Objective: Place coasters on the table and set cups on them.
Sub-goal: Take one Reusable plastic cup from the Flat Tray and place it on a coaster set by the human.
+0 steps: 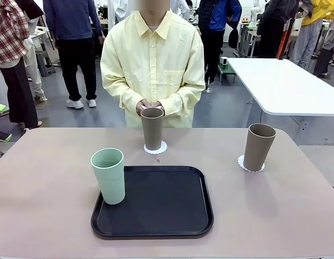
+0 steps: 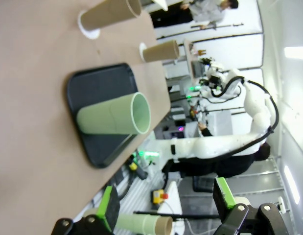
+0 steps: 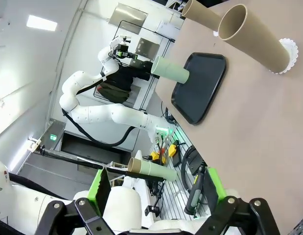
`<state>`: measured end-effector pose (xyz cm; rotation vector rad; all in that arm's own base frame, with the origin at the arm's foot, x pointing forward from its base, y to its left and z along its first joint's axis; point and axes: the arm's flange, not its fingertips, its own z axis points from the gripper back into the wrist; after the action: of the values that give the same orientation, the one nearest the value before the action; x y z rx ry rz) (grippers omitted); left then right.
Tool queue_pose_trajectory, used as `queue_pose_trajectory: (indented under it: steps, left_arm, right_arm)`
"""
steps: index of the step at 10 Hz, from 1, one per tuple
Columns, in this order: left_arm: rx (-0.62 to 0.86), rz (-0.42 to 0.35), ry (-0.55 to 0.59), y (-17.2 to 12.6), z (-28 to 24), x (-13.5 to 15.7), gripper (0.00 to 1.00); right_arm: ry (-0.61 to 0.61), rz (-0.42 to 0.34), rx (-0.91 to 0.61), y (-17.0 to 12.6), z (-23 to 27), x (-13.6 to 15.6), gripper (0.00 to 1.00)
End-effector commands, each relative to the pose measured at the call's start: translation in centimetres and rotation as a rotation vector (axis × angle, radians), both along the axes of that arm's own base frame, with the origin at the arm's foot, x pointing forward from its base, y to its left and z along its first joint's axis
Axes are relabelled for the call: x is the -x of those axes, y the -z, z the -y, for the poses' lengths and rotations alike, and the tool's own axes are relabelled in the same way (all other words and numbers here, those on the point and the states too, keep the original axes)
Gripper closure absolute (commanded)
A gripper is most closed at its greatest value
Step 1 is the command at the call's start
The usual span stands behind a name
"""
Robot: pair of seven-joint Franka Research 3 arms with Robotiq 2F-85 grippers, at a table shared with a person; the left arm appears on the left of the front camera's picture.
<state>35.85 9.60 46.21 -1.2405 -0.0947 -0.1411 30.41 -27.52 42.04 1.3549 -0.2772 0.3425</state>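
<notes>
On the beige table (image 1: 48, 183), a taupe cup (image 1: 152, 128) stands upright on a lacy white coaster (image 1: 156, 149) at the far middle. A second taupe cup (image 1: 258, 147) stands on another coaster (image 1: 243, 163) at the right. A mint green cup (image 1: 108, 175) stands inside the left side of the black tray (image 1: 161, 202). My left gripper (image 2: 166, 205) is open and empty, high off the table's side, looking at the mint cup (image 2: 114, 120). My right gripper (image 3: 155, 191) is also open and empty, well away from the nearest taupe cup (image 3: 256, 36) and its coaster (image 3: 288, 54).
A person in a pale yellow shirt (image 1: 153, 65) stands at the far edge with hands clasped just behind the middle cup. A white table (image 1: 285, 81) stands at the back right. Bare tabletop lies left and right of the tray.
</notes>
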Motion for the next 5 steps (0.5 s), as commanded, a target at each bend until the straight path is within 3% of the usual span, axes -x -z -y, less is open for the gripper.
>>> queue_pose_trajectory:
  steps: [1, 5]
  left_arm:
    - [0.011, 0.014, 0.002, -0.12, -0.1, 0.03, 0.0]
    - [0.011, 0.014, 0.002, -0.12, -0.1, 0.03, 0.0]
  right_arm:
    - [0.002, -0.01, -0.003, -0.01, 0.03, 0.08, 0.0]
    - [0.002, -0.01, -0.003, -0.01, 0.03, 0.08, 0.0]
